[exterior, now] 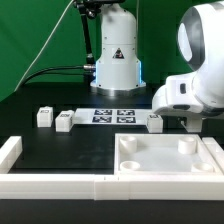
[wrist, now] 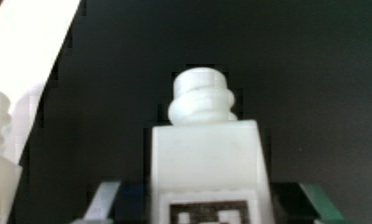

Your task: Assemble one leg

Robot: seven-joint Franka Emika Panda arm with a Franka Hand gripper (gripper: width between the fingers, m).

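The leg (wrist: 209, 150) fills the middle of the wrist view, a white block with a rounded screw tip pointing away and a black-and-white tag at its near end. My gripper (wrist: 208, 198) has one finger on each side of it, and the dark fingers (wrist: 130, 200) lie against its sides. In the exterior view the same leg (exterior: 155, 124) sits low by the far edge of the big white panel (exterior: 166, 172), under the arm's white wrist, with the gripper (exterior: 159, 117) mostly hidden. Two more legs (exterior: 44, 116) stand on the table at the exterior view's left.
The marker board (exterior: 112, 116) lies at the middle back in front of the robot base. A white rail (exterior: 50, 185) runs along the front with a raised end (exterior: 9, 150) at the exterior view's left. White panel parts show at the wrist view's edge (wrist: 2, 130).
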